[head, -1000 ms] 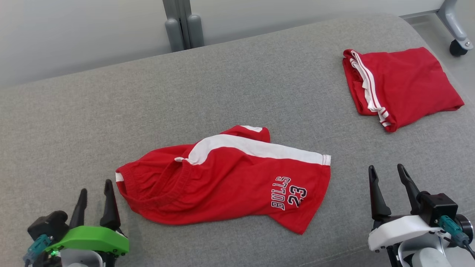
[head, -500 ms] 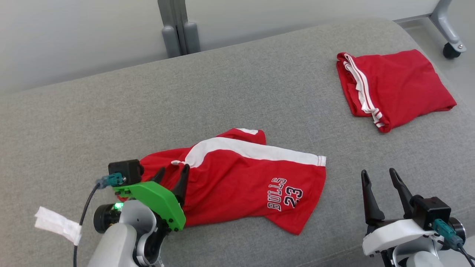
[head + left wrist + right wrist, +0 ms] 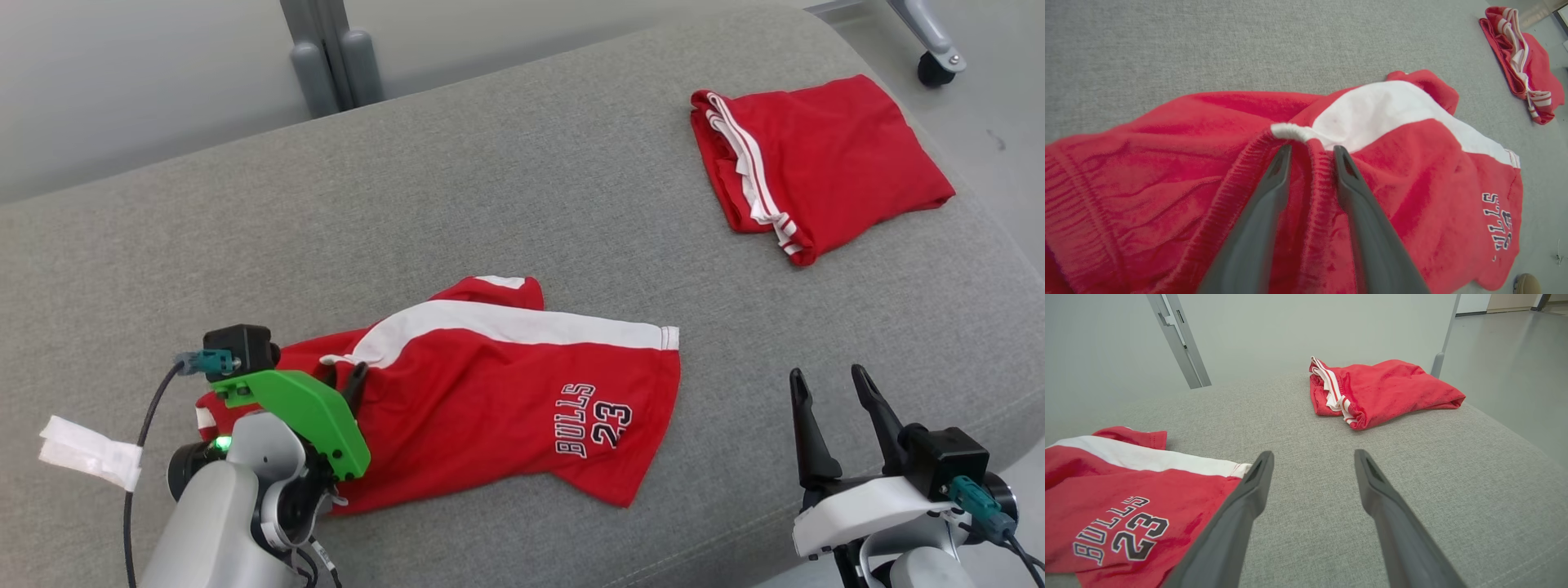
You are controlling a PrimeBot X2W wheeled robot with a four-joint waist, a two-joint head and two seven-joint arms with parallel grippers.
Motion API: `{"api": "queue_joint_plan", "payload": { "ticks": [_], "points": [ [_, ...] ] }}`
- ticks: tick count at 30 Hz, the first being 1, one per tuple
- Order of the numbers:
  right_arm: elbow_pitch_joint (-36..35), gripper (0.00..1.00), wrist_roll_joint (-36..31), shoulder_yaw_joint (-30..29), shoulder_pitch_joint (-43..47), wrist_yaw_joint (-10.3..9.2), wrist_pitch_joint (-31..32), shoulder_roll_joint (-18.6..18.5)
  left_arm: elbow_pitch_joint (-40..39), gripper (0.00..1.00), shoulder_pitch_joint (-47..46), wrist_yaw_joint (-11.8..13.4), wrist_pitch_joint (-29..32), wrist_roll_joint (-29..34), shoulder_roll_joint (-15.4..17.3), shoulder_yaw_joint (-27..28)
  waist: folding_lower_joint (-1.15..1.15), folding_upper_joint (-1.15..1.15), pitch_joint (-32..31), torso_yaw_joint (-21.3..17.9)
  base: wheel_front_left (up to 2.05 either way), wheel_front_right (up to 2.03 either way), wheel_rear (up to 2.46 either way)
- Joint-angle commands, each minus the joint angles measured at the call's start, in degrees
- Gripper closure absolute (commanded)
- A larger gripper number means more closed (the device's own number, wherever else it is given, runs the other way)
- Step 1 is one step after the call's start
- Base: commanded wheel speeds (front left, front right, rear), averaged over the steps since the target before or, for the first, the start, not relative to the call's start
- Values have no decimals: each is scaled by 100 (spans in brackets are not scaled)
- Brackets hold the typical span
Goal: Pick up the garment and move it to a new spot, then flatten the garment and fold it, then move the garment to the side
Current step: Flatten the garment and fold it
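The garment (image 3: 506, 392) is a pair of red shorts with a white side stripe and "BULLS 23" print, lying crumpled on the grey cushion (image 3: 490, 188). My left gripper (image 3: 343, 374) points down onto its elastic waistband. In the left wrist view the left gripper (image 3: 1312, 149) straddles a raised fold of the waistband of the garment (image 3: 1412, 171), jaws partly narrowed with a gap still showing on one side. My right gripper (image 3: 827, 376) hovers open to the right of the shorts. In the right wrist view the right gripper (image 3: 1313, 454) holds nothing, with the garment (image 3: 1106, 490) at its lower left.
A second pair of red shorts (image 3: 816, 155) lies folded at the far right of the cushion, also seen as the folded shorts (image 3: 1384, 388). A grey post (image 3: 326, 49) stands behind the cushion. A caster wheel (image 3: 939, 65) sits on the floor beyond the right edge.
My left gripper came from the lower left onto the shorts' waistband and its jaws narrowed around a fold. The head camera shifted. The right gripper kept its pose.
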Motion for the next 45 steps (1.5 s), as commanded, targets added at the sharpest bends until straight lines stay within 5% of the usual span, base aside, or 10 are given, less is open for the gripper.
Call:
{"api": "queue_joint_plan", "payload": {
  "ticks": [1,2,3,23,32,45],
  "points": [
    [9,0,44,26,-87,-10,2,-7,87,59,-144,22,7,-92,12,64,0,0,72,-105,0,0,0],
    [15,0,63,47,-104,-10,2,-7,175,73,-205,26,41,-150,-6,103,0,0,92,-141,0,0,0],
    [20,0,80,52,-120,-11,2,-8,259,100,-260,34,49,-179,-13,133,0,0,102,-163,0,0,0],
    [81,0,39,-19,-111,-10,2,-7,699,100,-2581,-661,-2070,-47,324,465,0,0,-75,-665,0,0,0],
    [23,0,27,-171,-12,-10,2,-7,21,100,-2827,-778,-2762,-250,359,-572,0,0,-109,-553,0,0,0],
    [67,0,18,-361,169,-11,2,-10,-1801,100,166,-778,-2664,-1413,1177,-3007,0,0,-318,71,0,0,0]
  ]
}}
